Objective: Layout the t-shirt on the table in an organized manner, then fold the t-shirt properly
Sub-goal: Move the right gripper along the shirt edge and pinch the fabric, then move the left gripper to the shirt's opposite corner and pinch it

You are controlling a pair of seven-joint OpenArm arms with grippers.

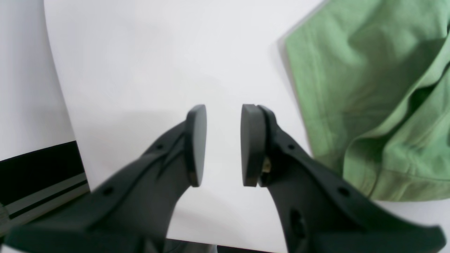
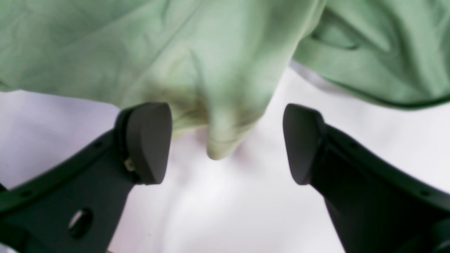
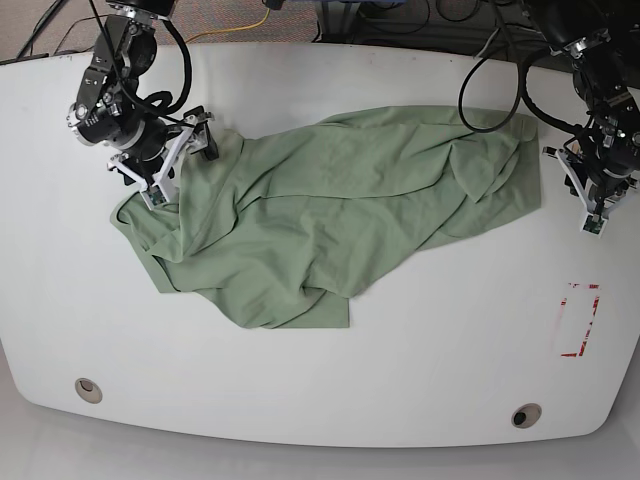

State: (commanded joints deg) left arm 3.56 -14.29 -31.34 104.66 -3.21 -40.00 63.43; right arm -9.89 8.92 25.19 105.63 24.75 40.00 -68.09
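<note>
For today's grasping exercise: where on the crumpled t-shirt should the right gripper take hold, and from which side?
Probably the small fabric point hanging between the open right gripper. It sticks out from the t-shirt edge over bare table, so closing from the table side should catch it. The left gripper is open beside the other end, touching nothing.

Pale sage-green t-shirt (image 3: 330, 220) on glossy white table (image 3: 420, 380) with red tape outline (image 3: 580, 320).

Both arms are black jointed segments trailing looped black cables, each ending in a white bracket and a matte black claw, the left claw (image 1: 223, 144) with slim straight-edged pads and the right claw (image 2: 226, 143) with blunter pads, small screw holes dotting the fingers.
</note>
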